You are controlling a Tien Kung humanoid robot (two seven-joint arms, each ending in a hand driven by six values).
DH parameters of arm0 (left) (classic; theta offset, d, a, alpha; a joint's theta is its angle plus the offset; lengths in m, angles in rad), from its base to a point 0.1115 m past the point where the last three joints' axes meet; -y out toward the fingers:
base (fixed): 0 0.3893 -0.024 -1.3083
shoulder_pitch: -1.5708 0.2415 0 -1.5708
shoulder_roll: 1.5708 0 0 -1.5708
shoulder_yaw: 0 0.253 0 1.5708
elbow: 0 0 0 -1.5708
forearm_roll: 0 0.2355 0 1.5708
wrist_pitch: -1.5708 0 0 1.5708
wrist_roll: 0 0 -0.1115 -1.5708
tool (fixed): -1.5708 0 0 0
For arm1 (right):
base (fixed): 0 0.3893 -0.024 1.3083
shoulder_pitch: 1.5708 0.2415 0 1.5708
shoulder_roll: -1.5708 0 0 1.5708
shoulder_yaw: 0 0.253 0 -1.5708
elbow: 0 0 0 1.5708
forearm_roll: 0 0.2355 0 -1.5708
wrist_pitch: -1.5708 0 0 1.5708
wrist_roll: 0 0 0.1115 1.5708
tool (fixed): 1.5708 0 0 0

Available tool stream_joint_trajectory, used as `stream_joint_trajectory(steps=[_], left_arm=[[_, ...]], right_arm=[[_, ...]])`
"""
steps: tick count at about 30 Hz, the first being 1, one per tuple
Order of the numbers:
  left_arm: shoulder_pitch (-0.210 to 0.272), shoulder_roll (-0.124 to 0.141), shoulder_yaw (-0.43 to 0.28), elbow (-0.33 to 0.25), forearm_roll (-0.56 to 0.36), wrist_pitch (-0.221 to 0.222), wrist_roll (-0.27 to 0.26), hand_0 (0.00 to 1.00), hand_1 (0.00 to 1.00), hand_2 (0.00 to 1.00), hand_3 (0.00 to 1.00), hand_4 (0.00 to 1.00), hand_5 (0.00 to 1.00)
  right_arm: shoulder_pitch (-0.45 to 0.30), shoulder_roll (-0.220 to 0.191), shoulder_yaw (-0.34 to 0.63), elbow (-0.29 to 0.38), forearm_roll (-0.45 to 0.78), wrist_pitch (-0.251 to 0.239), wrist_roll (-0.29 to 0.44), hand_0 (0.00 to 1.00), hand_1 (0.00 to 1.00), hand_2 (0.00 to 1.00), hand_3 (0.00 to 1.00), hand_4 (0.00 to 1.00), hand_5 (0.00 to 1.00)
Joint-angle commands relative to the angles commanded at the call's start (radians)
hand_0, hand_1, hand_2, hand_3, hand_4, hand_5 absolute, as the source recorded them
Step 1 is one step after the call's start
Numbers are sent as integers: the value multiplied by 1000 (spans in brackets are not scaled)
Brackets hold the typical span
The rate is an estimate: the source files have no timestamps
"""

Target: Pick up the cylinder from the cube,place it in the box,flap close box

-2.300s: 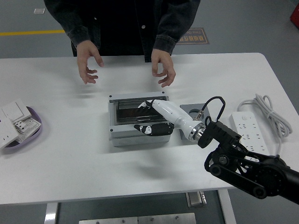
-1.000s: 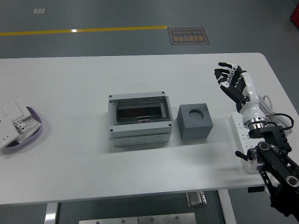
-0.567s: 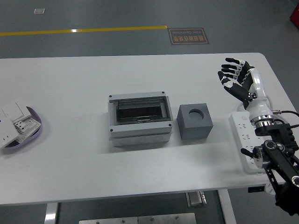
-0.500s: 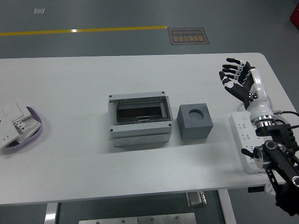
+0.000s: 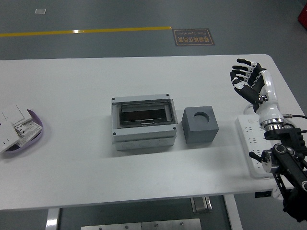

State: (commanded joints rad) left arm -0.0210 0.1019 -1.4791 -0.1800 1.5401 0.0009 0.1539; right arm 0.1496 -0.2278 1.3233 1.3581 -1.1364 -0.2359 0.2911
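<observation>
Raising spread fingers, right hand [image 5: 249,79] hovers beyond square-edged cube [image 5: 201,125].

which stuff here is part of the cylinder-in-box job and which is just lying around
Belongs to the job:
grey cube, its round socket showing no cylinder
grey box, its clear flap down
right hand, fingers spread, holding nothing

Just lying about:
white power strip under the right arm
purple tray of white switch parts at the left edge

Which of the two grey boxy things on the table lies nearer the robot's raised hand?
The dark grey cube with the round hole on top; it sits right of the light grey box, towards the right hand.
</observation>
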Motion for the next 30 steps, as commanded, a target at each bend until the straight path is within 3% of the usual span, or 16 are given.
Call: stream_joint_trajectory(steps=[23, 24, 30], left_arm=[[3, -18, 6, 0, 10, -3, 10, 576, 602, 593, 620, 636, 172], [3, -18, 7, 0, 8, -3, 10, 576, 602, 592, 619, 636, 172], [2, -16, 8, 0, 4, -2, 9, 576, 602, 592, 619, 636, 172]], right_arm=[[23, -1, -51, -9, 32, 13, 27, 512, 610, 623, 658, 652, 48], [22, -1, -51, -10, 34, 13, 28, 529, 609, 619, 647, 634, 98], [17, -3, -52, -15, 41, 13, 28, 529, 609, 619, 647, 634, 98]])
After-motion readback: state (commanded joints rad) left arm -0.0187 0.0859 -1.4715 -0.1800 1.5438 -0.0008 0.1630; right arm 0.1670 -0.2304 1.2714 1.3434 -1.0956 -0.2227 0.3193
